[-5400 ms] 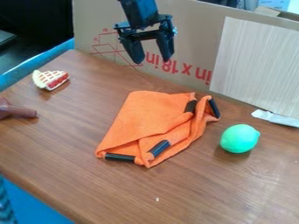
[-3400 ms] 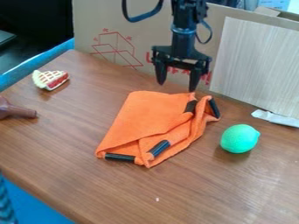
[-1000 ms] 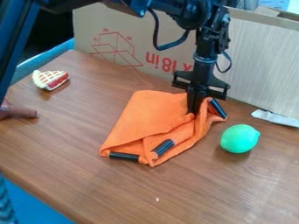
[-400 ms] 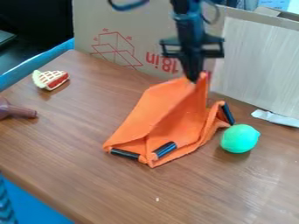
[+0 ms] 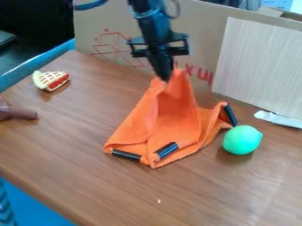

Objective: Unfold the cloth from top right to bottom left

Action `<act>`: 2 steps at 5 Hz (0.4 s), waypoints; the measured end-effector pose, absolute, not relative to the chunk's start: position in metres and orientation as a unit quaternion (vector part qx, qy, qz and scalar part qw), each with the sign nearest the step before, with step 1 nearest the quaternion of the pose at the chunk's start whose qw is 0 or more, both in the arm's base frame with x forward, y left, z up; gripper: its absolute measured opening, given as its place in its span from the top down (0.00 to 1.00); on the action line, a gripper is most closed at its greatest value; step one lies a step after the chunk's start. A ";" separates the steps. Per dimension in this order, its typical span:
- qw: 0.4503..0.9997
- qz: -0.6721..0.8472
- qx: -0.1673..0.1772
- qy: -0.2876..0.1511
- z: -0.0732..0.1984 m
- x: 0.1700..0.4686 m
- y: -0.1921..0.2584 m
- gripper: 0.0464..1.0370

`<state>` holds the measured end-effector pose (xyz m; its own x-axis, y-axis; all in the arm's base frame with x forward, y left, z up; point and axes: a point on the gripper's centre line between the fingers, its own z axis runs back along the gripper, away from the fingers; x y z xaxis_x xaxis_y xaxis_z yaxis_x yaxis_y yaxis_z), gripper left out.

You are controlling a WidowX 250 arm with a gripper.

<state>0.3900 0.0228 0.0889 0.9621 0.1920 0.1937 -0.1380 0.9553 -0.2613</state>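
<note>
Pincer (image 5: 164,78): above the cloth's twelve o'clock side, its fingers closed together on the peak of raised fabric.
Orange cloth (image 5: 172,117): mid-surface, its twelve o'clock part drawn up off the surface (image 5: 70,141) into a tent, the six o'clock end lying flat.
Black strips: one by the cloth's three o'clock corner (image 5: 231,114), two along its six to seven o'clock edge, (image 5: 166,150) and (image 5: 125,155).
Green toy lime (image 5: 242,140): just beside the cloth at four o'clock; whether they touch, I cannot tell.
Toy pie slice (image 5: 52,80): well apart, toward ten o'clock.
Fold in hand: the layer is gripped and lifted, I judge, so the step is peeling it open; it is not yet laid out.
Next carry: should go toward seven or eight o'clock, low enough not to drag the whole cloth, then down and release; the fabric may slump into a new crease.
</note>
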 end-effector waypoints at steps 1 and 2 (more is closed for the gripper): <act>0.983 0.074 -0.125 -0.109 0.089 0.383 0.052 1.00; 0.982 0.082 -0.134 -0.108 0.090 0.375 0.078 1.00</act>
